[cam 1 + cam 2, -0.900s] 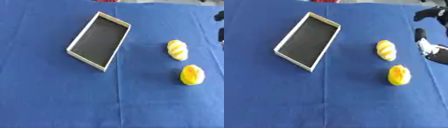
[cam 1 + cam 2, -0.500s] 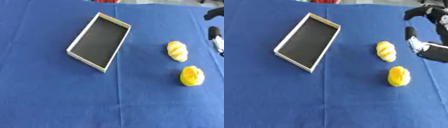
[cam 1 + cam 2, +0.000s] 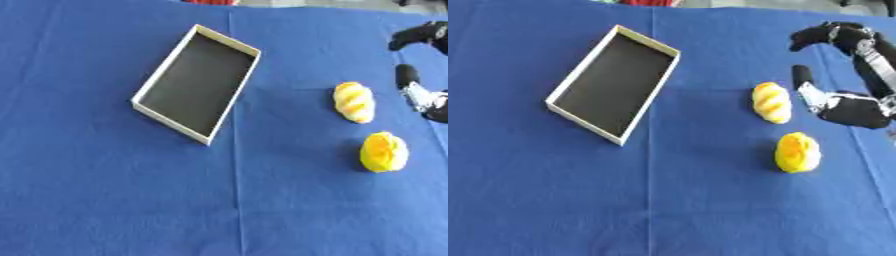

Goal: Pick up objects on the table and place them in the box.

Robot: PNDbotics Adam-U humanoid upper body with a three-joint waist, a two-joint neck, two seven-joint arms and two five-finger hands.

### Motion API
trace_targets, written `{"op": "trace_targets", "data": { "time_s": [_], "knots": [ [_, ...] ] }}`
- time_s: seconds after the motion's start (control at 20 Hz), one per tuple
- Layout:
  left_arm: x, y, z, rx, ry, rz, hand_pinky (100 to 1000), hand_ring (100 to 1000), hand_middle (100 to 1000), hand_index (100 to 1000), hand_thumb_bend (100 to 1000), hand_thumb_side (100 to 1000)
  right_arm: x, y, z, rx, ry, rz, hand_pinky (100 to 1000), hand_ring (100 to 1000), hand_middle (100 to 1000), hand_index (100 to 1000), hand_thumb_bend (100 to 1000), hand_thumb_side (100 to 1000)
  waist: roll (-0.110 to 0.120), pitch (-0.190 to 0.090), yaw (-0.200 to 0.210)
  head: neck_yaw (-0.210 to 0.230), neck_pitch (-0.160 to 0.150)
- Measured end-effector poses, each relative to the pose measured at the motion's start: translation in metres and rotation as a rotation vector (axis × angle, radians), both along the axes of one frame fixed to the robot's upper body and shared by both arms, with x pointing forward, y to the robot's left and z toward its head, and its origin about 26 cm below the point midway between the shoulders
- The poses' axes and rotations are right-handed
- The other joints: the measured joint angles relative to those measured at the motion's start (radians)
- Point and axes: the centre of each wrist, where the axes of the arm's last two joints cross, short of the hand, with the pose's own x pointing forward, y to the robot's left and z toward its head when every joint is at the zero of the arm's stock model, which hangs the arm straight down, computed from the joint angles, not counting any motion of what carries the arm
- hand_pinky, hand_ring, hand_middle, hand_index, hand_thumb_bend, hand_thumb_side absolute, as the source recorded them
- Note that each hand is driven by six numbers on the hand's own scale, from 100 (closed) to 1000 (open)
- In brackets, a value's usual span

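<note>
The right hand point(image 3: 846, 107) hovers just beside the pale yellow bread-shaped piece point(image 3: 772, 102), fingers spread wide, seemingly positioned for a grasp. A rounder yellow piece point(image 3: 797, 152) lies nearer; the shallow white-rimmed box point(image 3: 581, 70) sits empty on the blue-clothed table point(image 3: 667, 200).

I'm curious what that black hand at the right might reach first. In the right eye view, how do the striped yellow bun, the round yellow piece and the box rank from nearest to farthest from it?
From the right hand:
1. Striped yellow bun, just to its left.
2. Round yellow piece, below-left, toward the camera.
3. Box, far across on the left.
</note>
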Motion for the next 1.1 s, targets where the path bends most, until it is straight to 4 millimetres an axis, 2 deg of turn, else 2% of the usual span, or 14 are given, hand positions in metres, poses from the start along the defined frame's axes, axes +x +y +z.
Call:
{"op": "trace_targets", "data": {
  "time_s": [0.15,0.3,0.35,0.4,0.45,0.6,0.8,1.1],
  "knots": [
    [0.000,0.000,0.000,0.001,0.000,0.001,812,803,795,888,100,626,-0.004,-0.005,-0.003,-0.011,-0.003,-0.017,876,793,707,843,100,378,0.000,0.003,-0.006,0.001,0.000],
    [0.000,0.000,0.000,0.002,-0.001,0.001,812,803,795,888,100,626,-0.008,-0.009,-0.008,-0.073,0.029,-0.025,888,824,747,865,100,351,0.002,0.005,-0.008,0.003,0.000],
    [0.000,0.000,0.000,0.002,-0.001,0.001,812,803,795,888,100,626,-0.009,-0.010,-0.009,-0.104,0.048,-0.024,894,835,753,869,100,317,0.003,0.005,-0.009,0.003,0.000],
    [0.000,0.000,0.000,0.002,-0.001,0.001,812,803,795,888,100,626,-0.010,-0.010,-0.011,-0.138,0.069,-0.021,902,842,752,874,100,231,0.004,0.005,-0.009,0.003,0.000],
    [0.000,0.000,0.000,0.002,-0.002,0.001,812,803,795,888,100,626,-0.011,-0.010,-0.013,-0.173,0.090,-0.017,907,844,750,874,100,202,0.005,0.005,-0.009,0.003,0.000],
    [0.000,0.000,0.000,0.003,-0.002,0.001,812,803,795,888,100,627,-0.012,-0.010,-0.018,-0.271,0.140,-0.004,922,851,752,869,100,199,0.006,0.006,-0.010,0.003,0.000],
    [0.000,0.000,0.000,0.003,-0.001,0.001,812,802,795,888,100,627,-0.014,-0.010,-0.022,-0.363,0.182,-0.019,939,865,772,879,100,246,0.005,0.006,-0.010,0.003,0.001],
    [0.000,-0.001,0.000,0.004,0.001,-0.002,813,802,795,888,100,627,-0.018,-0.007,-0.036,-0.428,0.219,-0.092,945,870,780,886,100,299,0.005,0.006,-0.007,0.003,0.001]
  ]
}}
